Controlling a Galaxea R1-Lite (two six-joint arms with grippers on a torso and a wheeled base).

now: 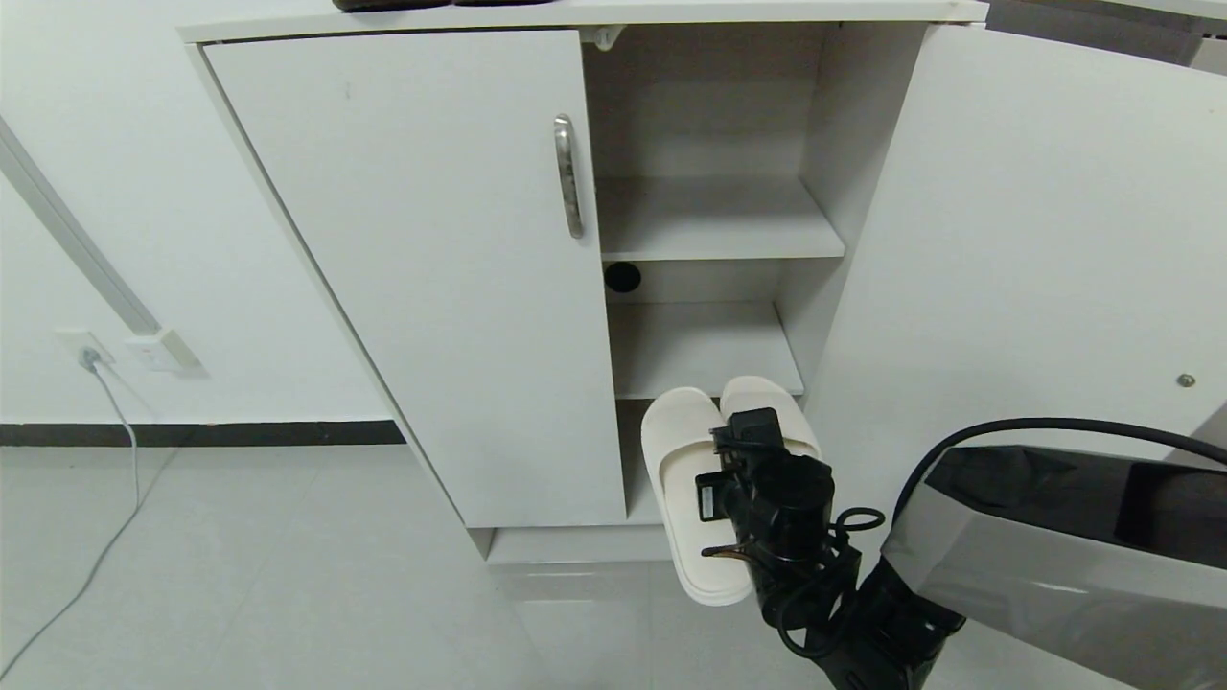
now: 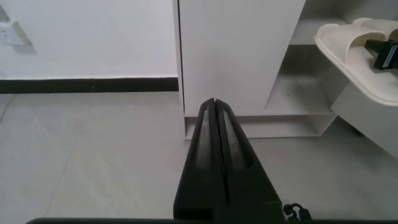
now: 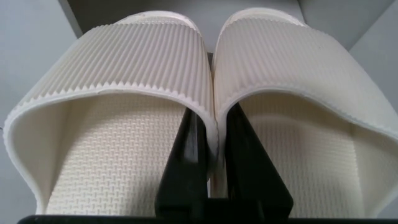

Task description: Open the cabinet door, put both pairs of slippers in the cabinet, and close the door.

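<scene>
A pair of cream-white slippers hangs side by side, toes toward the white cabinet, just in front of its lowest compartment. My right gripper is shut on the slippers' inner strap edges; in the right wrist view its black fingers pinch the two ribbed straps together. The cabinet's right door stands wide open, and the left door with its metal handle is closed. My left gripper is shut and holds nothing, low over the floor, facing the cabinet base, with the slippers off to one side.
Two bare shelves show inside the open half, with a round hole in the back panel. Dark objects lie on the cabinet top. A wall socket and its cable are at the left, over open floor tiles.
</scene>
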